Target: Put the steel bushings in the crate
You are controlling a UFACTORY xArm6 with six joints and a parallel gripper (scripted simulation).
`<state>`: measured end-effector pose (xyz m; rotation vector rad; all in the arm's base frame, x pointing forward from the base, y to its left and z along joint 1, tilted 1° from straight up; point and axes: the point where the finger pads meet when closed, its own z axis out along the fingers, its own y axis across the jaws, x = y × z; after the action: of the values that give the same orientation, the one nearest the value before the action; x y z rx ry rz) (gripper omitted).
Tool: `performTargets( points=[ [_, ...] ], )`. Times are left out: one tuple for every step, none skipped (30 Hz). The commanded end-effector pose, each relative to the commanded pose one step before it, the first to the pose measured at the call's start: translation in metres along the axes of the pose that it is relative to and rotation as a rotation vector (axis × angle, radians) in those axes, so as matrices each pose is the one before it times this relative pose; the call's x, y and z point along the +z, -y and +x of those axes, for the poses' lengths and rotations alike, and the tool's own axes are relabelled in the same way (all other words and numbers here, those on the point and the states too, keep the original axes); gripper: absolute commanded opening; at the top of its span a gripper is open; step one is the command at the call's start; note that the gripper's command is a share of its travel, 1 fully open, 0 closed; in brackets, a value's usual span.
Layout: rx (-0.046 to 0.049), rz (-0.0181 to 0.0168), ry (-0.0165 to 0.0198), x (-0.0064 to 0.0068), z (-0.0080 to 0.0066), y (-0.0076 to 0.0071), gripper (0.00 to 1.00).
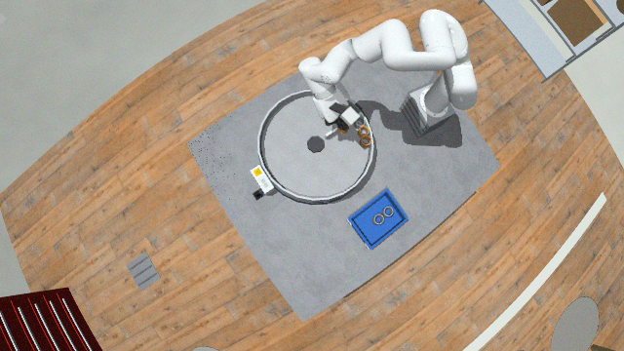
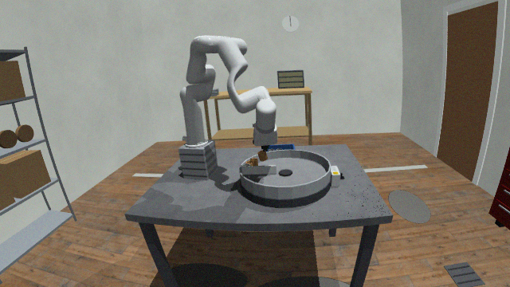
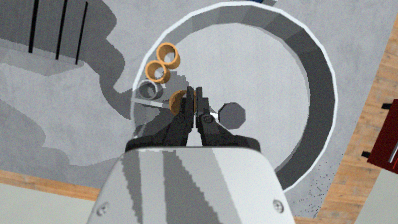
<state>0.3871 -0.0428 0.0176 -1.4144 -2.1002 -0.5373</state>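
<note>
My gripper [image 3: 194,96] hangs over the turning table [image 1: 316,145], near its rim on the side of the arm's base. It is shut on the wall of a brass-coloured bushing [image 3: 179,102] and holds it a little above the table's floor, as the exterior view shows [image 2: 262,155]. A grey steel bushing [image 3: 149,90] lies on the table just left of the fingers. Two more brass bushings [image 3: 168,54] [image 3: 157,71] lie beyond it by the rim; they also show in the top view [image 1: 364,136]. The blue crate [image 1: 378,218] holds two steel bushings [image 1: 383,214].
A dark hub [image 1: 316,144] sits at the turning table's middle, and a raised rim runs around it. The arm's base block [image 1: 424,114] stands beside the turning table. A small box with a yellow label [image 1: 261,179] sits against the rim's outside.
</note>
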Motion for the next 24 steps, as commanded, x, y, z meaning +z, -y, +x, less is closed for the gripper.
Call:
performTargets(
  points=[
    [-0.00053,0.00237,-0.00189,-0.00974,-0.01236,-0.04003,0.0],
    [0.0,0.00001,0.0,-0.00152,-0.00188,-0.00648,0.0],
    [0.0,-0.00001,0.0,-0.00151,-0.00184,-0.00628,0.0],
    [0.0,0.0,0.0,-0.00146,-0.00179,-0.00614,0.0],
    [0.0,0.00001,0.0,-0.00144,-0.00177,-0.0061,0.0],
    [0.0,0.0,0.0,-0.00144,-0.00177,-0.00609,0.0],
    [0.0,0.0,0.0,0.0,0.0,0.0,0.0],
    [0.0,0.0,0.0,0.0,0.0,0.0,0.0],
    [0.0,0.0,0.0,-0.00165,-0.00203,-0.00695,0.0],
    [0.0,0.0,0.0,-0.00141,-0.00174,-0.00596,0.0],
    [0.0,0.0,0.0,-0.00117,-0.00143,-0.00492,0.0],
    [0.0,0.0,0.0,-0.00092,-0.00113,-0.00387,0.0],
    [0.0,0.0,0.0,-0.00068,-0.00083,-0.00285,0.0],
    [0.0,0.0,0.0,-0.00045,-0.00056,-0.00191,0.0],
    [0.0,0.0,0.0,-0.00026,-0.00032,-0.0011,0.0],
    [0.0,0.0,0.0,-0.00011,-0.00014,-0.00047,0.0],
    [0.0,0.0,0.0,-0.00002,-0.00003,-0.0001,0.0],
    [0.0,0.0,0.0,0.0,0.0,-0.00001,0.0],
    [0.0,0.0,0.0,0.0,0.0,0.0,0.0],
    [0.0,0.0,0.0,0.0,0.0,0.0,0.0],
    [0.0,0.0,0.0,0.0,0.0,0.0,0.0],
    [0.0,0.0,0.0,0.0,0.0,0.0,0.0],
    [0.0,0.0,0.0,0.0,0.0,0.0,0.0],
    [0.0,0.0,0.0,0.0,0.0,0.0,0.0]
  ],
)
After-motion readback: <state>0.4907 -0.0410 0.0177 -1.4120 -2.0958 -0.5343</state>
